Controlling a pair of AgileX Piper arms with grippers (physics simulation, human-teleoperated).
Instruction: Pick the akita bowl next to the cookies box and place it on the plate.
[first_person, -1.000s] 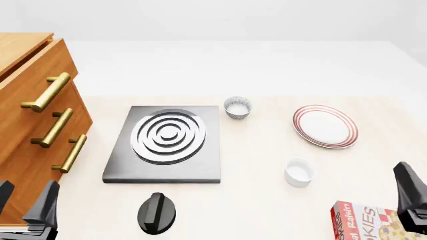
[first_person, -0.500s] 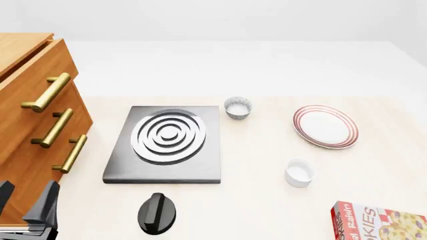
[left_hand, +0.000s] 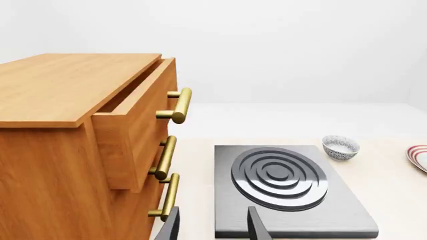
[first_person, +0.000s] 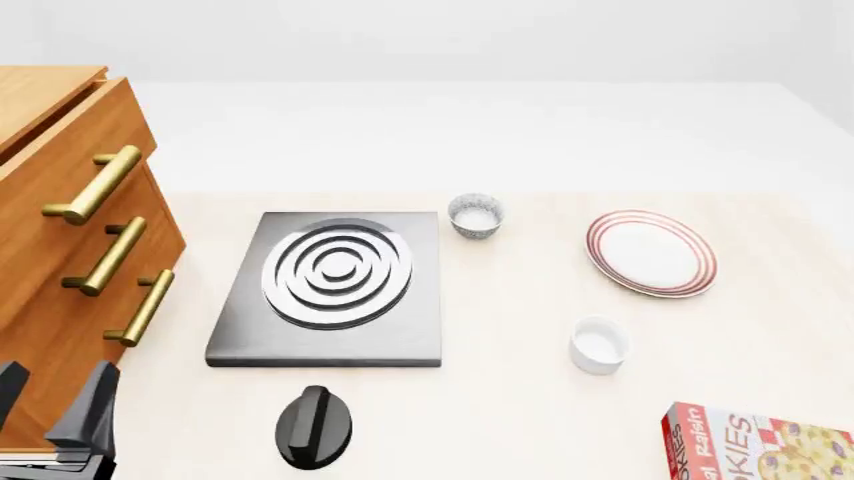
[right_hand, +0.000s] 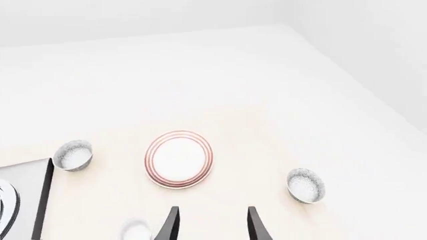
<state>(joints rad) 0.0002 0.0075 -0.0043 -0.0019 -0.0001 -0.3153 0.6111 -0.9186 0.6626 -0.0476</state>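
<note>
Two akita bowls show in the right wrist view. One (right_hand: 305, 185) stands alone to the right of the plate (right_hand: 179, 159), on the cookies box's side of the table and outside the front view. The other (first_person: 475, 215) sits by the stove, far from the cookies box (first_person: 754, 445) at the front right corner. The plate (first_person: 650, 253) lies right of centre. My right gripper (right_hand: 212, 227) is open and empty, well short of the plate and both bowls. My left gripper (first_person: 54, 388) stands open at the front left beside the drawers, its fingers (left_hand: 257, 227) holding nothing.
A wooden drawer cabinet (first_person: 74, 250) with brass handles fills the left. A grey stove plate (first_person: 334, 285) lies mid-table, with a black knob (first_person: 316, 427) in front of it. A plain white cup (first_person: 598, 344) stands between the plate and the cookies box.
The right gripper's dark finger at the front view's right edge one second ago has gone out of that view. Nothing on the table has moved.
</note>
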